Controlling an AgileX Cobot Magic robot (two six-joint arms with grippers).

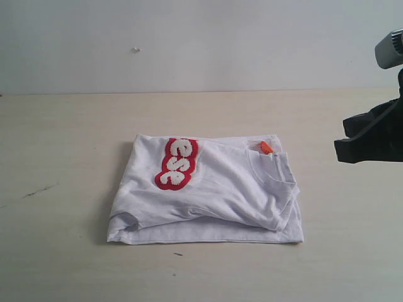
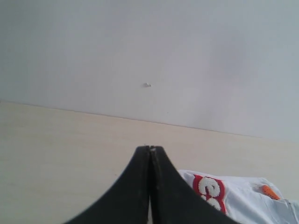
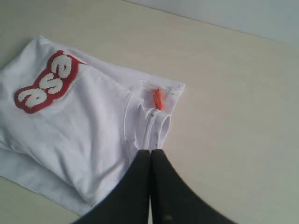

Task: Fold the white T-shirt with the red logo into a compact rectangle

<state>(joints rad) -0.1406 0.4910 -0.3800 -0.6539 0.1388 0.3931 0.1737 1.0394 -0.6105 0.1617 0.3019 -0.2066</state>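
Shirt: your white T-shirt (image 1: 214, 189) lies mid-table, folded to a rough rectangle. Soft cotton, lightly creased, stacked layers showing along the near edge, with a puffy roll at the near left corner.
Logo: the red logo (image 1: 176, 163) is a red patch w/ fuzzy white rounded letters on the top layer, toward the far left of the shirt. You can read only "ese"; the rest is cut off at the far fold.
Tag & collar: orange neck tag (image 1: 266, 147) sits at the far right corner, and the ribbed collar (image 1: 281, 179) runs down the right side.
Table: pale wood-grain table (image 1: 63, 157), matte and flat, w/ a few dark scuffs at left. Plain off-white wall (image 1: 189, 38) behind it.
Left fingers: the black, tapered left fingers (image 2: 147, 154) are pressed together w/ nothing between them. The shirt shows just beside them, and one finger hides part of it.
Right fingers: the right fingers (image 3: 147, 156) are black, pressed together and empty. In the wrist view their tips line up w/ the shirt edge below the collar.
Right arm: in the ext. view the right arm (image 1: 371, 138) is off to the right, apart from the shirt and cut off by the frame edge.
Hard to tell: the sleeves are tucked out of sight.
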